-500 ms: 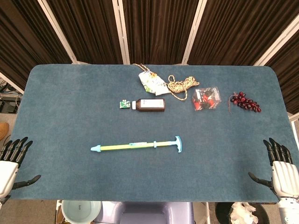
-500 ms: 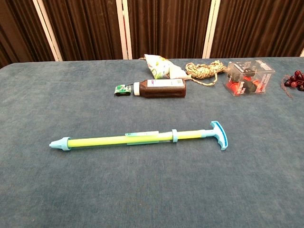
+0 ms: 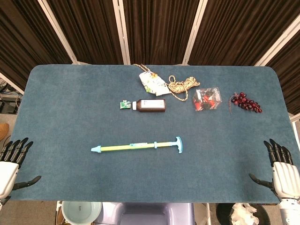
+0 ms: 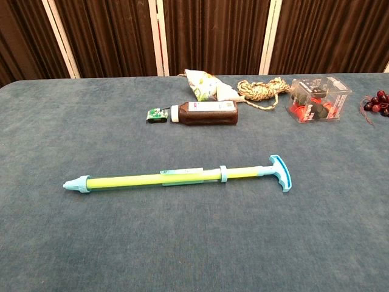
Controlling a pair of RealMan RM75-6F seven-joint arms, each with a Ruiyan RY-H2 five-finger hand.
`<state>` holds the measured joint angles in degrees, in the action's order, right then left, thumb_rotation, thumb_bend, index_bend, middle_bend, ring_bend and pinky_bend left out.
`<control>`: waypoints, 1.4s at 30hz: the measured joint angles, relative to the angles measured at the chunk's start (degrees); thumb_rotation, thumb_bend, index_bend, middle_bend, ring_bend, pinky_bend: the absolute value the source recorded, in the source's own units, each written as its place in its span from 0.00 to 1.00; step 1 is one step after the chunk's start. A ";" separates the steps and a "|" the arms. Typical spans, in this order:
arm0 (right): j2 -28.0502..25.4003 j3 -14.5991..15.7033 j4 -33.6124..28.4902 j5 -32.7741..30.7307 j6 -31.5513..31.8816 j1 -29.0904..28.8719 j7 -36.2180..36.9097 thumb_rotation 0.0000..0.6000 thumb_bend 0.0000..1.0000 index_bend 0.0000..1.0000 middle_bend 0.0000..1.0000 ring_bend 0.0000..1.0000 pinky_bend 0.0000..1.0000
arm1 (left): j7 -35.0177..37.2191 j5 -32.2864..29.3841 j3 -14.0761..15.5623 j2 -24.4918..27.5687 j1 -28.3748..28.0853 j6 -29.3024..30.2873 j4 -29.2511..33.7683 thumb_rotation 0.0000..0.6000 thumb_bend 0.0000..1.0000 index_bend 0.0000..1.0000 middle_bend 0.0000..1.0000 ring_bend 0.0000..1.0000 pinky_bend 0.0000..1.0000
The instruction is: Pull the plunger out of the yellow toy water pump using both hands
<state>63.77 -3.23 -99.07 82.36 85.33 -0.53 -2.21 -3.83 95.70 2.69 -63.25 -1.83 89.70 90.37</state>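
- The pump (image 3: 136, 146) is lying flat on the blue table (image 3: 61, 117), near the middle, nozzle pointing to the left and T-handle (image 3: 178, 144) to the right.
- The plunger (image 4: 246, 173) is sitting mostly inside the yellow barrel, with only a short stretch showing before the handle.
- The left hand (image 3: 10, 164) is hovering at the table's near left corner, fingers spread apart and holding nothing.
- The right hand (image 3: 280, 171) is hovering at the near right corner, fingers likewise spread and holding nothing.
- Both hands are staying well apart from the pump; the chest view is showing neither hand.
- Farther back, a brown bottle (image 3: 150, 105) is lying on its side with a small green toy (image 3: 124, 105) just beside its cap.
- Behind these, a patterned pouch (image 3: 152, 83), a coil of rope (image 3: 180, 86), a clear box (image 3: 207, 99) and a bunch of dark red grapes (image 3: 246, 103) are lying in a loose row.
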 measured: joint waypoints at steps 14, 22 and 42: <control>0.01 0.50 0.27 0.63 -0.66 -0.15 0.23 1.00 0.10 0.01 0.00 0.00 0.00 | -0.70 0.10 0.32 0.23 0.15 -0.15 0.59 1.00 0.00 0.00 0.00 0.00 0.01; -0.38 0.98 0.11 1.32 -0.97 -0.17 0.27 1.00 0.13 0.14 0.03 0.00 0.00 | -0.82 0.06 0.31 0.18 -0.06 -0.58 0.73 1.00 0.00 0.00 0.00 0.00 0.01; 7.93 -3.04 -7.86 -4.36 -9.91 -9.69 -21.89 1.00 0.27 0.47 0.16 0.04 0.00 | -1.53 0.45 0.22 -0.79 -1.44 -2.48 0.74 1.00 0.01 0.00 0.00 0.00 0.01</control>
<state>71.70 -6.28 -106.93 78.00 75.42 -10.22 -24.10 -5.35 96.15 2.91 -64.04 -3.27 87.22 91.12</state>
